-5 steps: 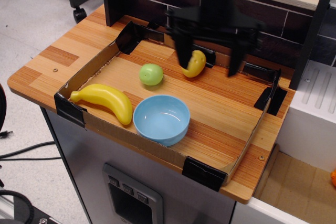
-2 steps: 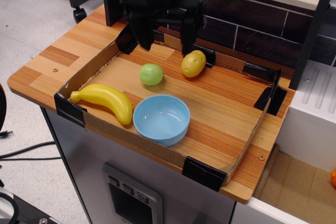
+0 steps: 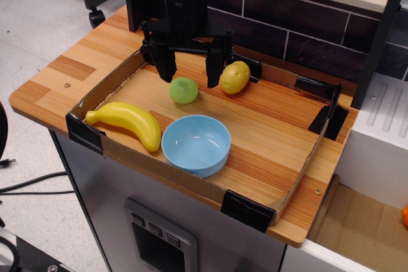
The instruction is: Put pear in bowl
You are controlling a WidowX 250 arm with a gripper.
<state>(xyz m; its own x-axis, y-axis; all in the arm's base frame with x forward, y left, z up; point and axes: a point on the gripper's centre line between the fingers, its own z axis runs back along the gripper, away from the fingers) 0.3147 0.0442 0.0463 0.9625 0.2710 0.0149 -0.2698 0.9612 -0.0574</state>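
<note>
Fingers (image 3: pixel 167 68) spread wide have dropped lower since before, now straddling above the pear (image 3: pixel 183 90) beside the bowl (image 3: pixel 196 145).

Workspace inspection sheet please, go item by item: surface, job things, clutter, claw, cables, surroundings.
Surface: wooden tabletop carrying a shallow cardboard tray with black-taped corners.
Job things: small light-green plastic pear on the tray floor; round light-blue plastic bowl in front of it, empty.
Clutter: yellow plastic banana left of the bowl; yellow-brown roundish fruit right of the pear.
Claw: black claw open, straddling the pear from above.
Cables: black cables on the floor.
Surroundings: dark brick wall, chair castor.
</note>
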